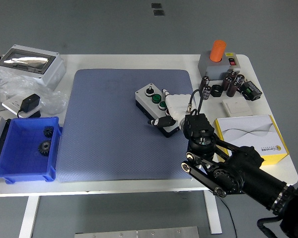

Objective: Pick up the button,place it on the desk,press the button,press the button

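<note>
White counter (114, 186) carries a blue-grey mat (104, 129), and the button box (156, 108) sits angled on the mat's right half. Right arm reaches in from the lower right. Right hand (175, 108) lies on the box's near end, fingers curled over it, thumb on the front edge.

right arm (233, 171): black, jointed (round silver bolts) | hand (175, 106): white | thin black cable
</note>
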### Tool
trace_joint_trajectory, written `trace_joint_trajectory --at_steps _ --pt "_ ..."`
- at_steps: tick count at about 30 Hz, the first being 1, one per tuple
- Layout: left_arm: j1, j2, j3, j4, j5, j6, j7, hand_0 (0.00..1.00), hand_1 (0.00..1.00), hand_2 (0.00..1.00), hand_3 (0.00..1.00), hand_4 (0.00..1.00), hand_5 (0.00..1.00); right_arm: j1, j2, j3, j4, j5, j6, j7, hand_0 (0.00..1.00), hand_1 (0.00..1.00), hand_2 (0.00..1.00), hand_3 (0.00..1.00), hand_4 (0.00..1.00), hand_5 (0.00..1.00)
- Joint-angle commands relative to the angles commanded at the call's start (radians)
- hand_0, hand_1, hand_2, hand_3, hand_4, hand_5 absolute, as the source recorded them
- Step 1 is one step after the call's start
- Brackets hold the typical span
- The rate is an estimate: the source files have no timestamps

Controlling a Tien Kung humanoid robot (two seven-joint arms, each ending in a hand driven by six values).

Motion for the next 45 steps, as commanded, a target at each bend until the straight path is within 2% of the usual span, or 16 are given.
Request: trace_joint_trajectory --at_steps 1,6,7,12,13,18,19,30,36,37,42,43,45 --pt "0.0 0.0 0.0 0.0 0.0 0.0 -0.001 0.713 0.692 0.683 0.828 0.913 0.798 0.001 0.0 -0.003 -0.002 -0.002 0.0 0.001 0.163 0.389 0.426 0.787 0.701 0.194" --pt "0.0 -0.001 -0.002 0.0 0.002 -0.001 -0.003 0.713 0.692 0.683 0.828 0.913 0.798 0.001 -0.001 -0.019 -0.01 -0.007 0.0 0.004 0.163 0.389 0.426 0.787 0.701 0.194" --pt "0.0 -0.001 -0.002 0.0 0.002 -0.001 -0.004 0.711 0.692 0.685 0.828 0.918 0.796 0.001 -0.001 -0.021 -0.01 -0.008 -0.001 0.005 0.147 0.367 0.401 0.647 0.488 0.139" --pt "0.0 -0.001 -0.003 0.0 0.004 0.0 -0.011 0.711 0.692 0.685 0.828 0.918 0.796 0.003 -0.004 -0.026 -0.007 -0.018 -0.013 0.014 0.147 0.367 0.401 0.647 0.488 0.139" --pt "0.0 -0.001 -0.004 0.0 0.005 0.001 -0.013 0.711 0.692 0.683 0.826 0.927 0.794 0.004 -0.004 -0.028 -0.007 -0.019 -0.015 0.017 0.128 0.329 0.365 0.562 0.406 0.043" --pt "-0.001 -0.001 -0.004 0.0 0.005 0.003 -0.023 0.711 0.692 0.683 0.826 0.927 0.794 0.005 -0.007 -0.038 -0.005 -0.02 -0.025 0.031 0.128 0.329 0.365 0.562 0.406 0.043" --pt "-0.001 -0.001 -0.003 0.0 0.005 0.003 -0.024 0.71 0.692 0.682 0.826 0.93 0.795 0.005 -0.007 -0.04 -0.005 -0.02 -0.027 0.034 0.12 0.313 0.343 0.498 0.314 0.002" --pt "-0.001 -0.004 -0.003 0.0 0.001 0.006 -0.032 0.709 0.691 0.681 0.824 0.935 0.797 0.006 -0.019 -0.057 0.004 -0.033 -0.058 0.072 0.118 0.308 0.33 0.47 0.293 0.002" --pt "-0.002 -0.006 -0.003 0.0 -0.001 0.007 -0.034 0.707 0.692 0.679 0.823 0.939 0.798 0.014 -0.044 -0.065 0.02 -0.028 -0.098 0.133 0.13 0.322 0.337 0.489 0.288 0.002" --pt "-0.003 -0.006 -0.003 0.0 -0.001 0.007 -0.034 0.707 0.691 0.68 0.823 0.946 0.804 0.016 -0.048 -0.065 0.023 -0.025 -0.104 0.14 0.158 0.339 0.36 0.518 0.214 0.002" --pt "-0.003 -0.007 -0.002 0.0 -0.001 0.007 -0.034 0.707 0.691 0.68 0.823 0.946 0.804 0.026 -0.071 -0.066 0.037 -0.009 -0.133 0.171 0.158 0.339 0.36 0.518 0.214 0.002" --pt "-0.003 -0.008 -0.002 0.0 -0.002 0.007 -0.034 0.707 0.691 0.679 0.822 0.957 0.817 0.028 -0.077 -0.069 0.041 -0.004 -0.14 0.18 0.237 0.356 0.372 0.519 0.103 0.002" --pt "-0.003 -0.008 -0.001 0.0 -0.003 0.007 -0.035 0.707 0.691 0.679 0.822 0.957 0.817 0.034 -0.092 -0.079 0.053 0.008 -0.156 0.205 0.237 0.356 0.372 0.519 0.103 0.002"
